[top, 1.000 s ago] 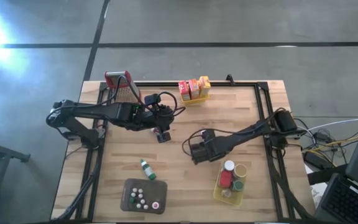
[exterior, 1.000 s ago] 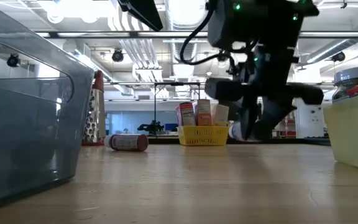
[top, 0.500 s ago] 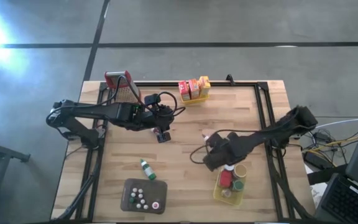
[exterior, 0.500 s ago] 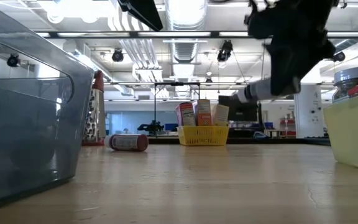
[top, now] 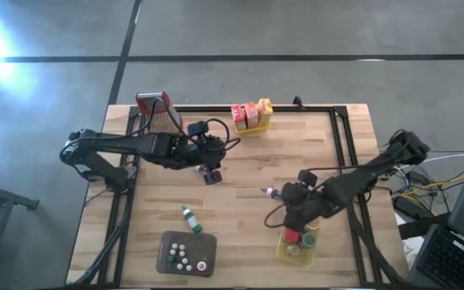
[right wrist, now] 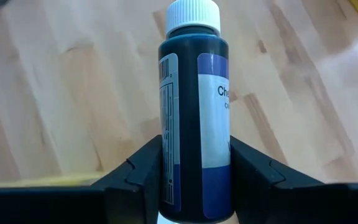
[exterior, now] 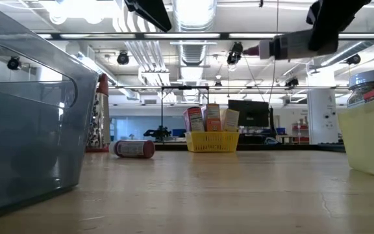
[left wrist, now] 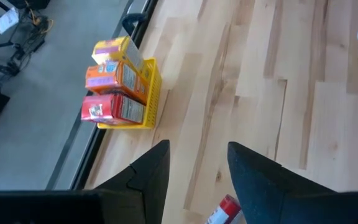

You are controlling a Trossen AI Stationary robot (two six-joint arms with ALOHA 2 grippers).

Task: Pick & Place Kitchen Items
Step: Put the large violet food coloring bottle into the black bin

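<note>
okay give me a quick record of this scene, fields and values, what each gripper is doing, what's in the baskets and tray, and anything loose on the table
right gripper: shut on a dark bottle with a white cap, raised above the table beside the jar basket
left gripper: open, empty, over the table's far left part
box basket: red, orange and yellow boxes, far edge
jar basket contents: jars
tray: small bottles, caps up
loose: green-capped bottle lying on the table
grater: far left corner

Open tabletop (top: 240, 173) mid-table; jars crowd the yellow basket (top: 283, 248) at right
</note>
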